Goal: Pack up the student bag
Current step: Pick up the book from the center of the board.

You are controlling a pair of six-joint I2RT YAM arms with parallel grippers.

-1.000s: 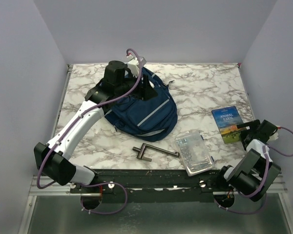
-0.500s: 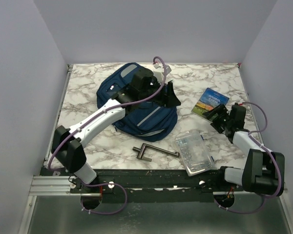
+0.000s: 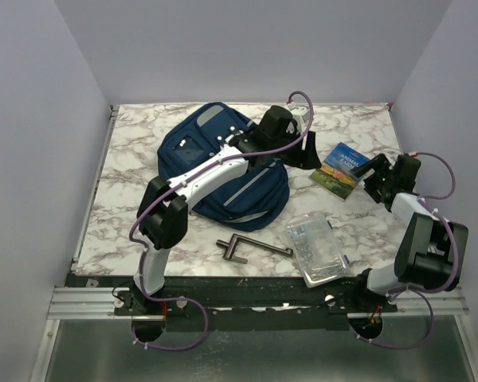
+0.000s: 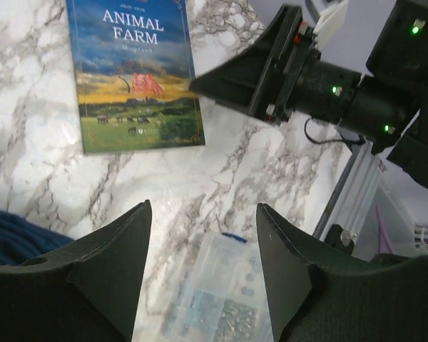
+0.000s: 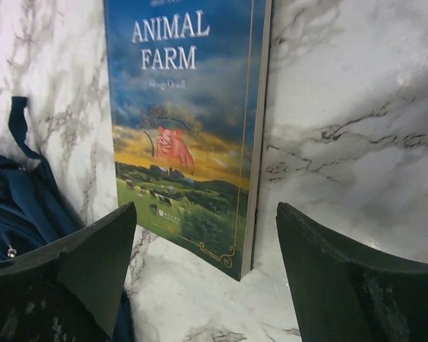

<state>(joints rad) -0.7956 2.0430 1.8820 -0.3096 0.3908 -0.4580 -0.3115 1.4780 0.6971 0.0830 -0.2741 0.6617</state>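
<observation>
The left hand (image 3: 309, 155) and right hand (image 3: 369, 171) are both hanging released.
The large navy blue fabric backpack (image 3: 193, 155) is lying just left of the left hand.

On the marble table (image 3: 135, 159), a book (image 3: 342, 169) lies at 3 o'clock, a clear box (image 3: 317, 248) at 5, a dark wrench (image 3: 259, 247) at 6.

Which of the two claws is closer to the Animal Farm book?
Right. The right gripper, open, is at the edge of the book away from the student bag; the left gripper, open, hovers between bag and book, farther off.
</observation>
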